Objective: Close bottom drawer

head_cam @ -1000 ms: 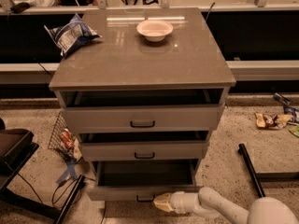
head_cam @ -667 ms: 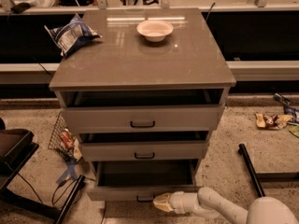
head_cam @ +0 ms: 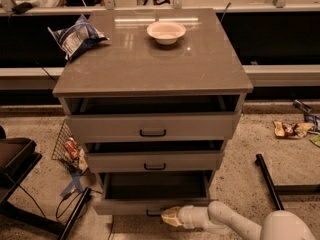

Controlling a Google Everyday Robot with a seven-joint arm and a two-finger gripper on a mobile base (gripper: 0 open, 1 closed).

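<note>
The bottom drawer stands pulled out at 6 o'clock under the middle drawer, its long grey tray lying open to view. The gripper sits at 5 o'clock against the drawer front, just beside the black handle. Its tan fingers are drawn together and hold nothing.

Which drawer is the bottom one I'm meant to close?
Find the grey cabinet with the white bowl on top; three drawers stand pulled out beneath it. The gripper is right at the front of the bottom drawer. That drawer is the lowest, nearest the floor, and narrower than the two above.
</note>
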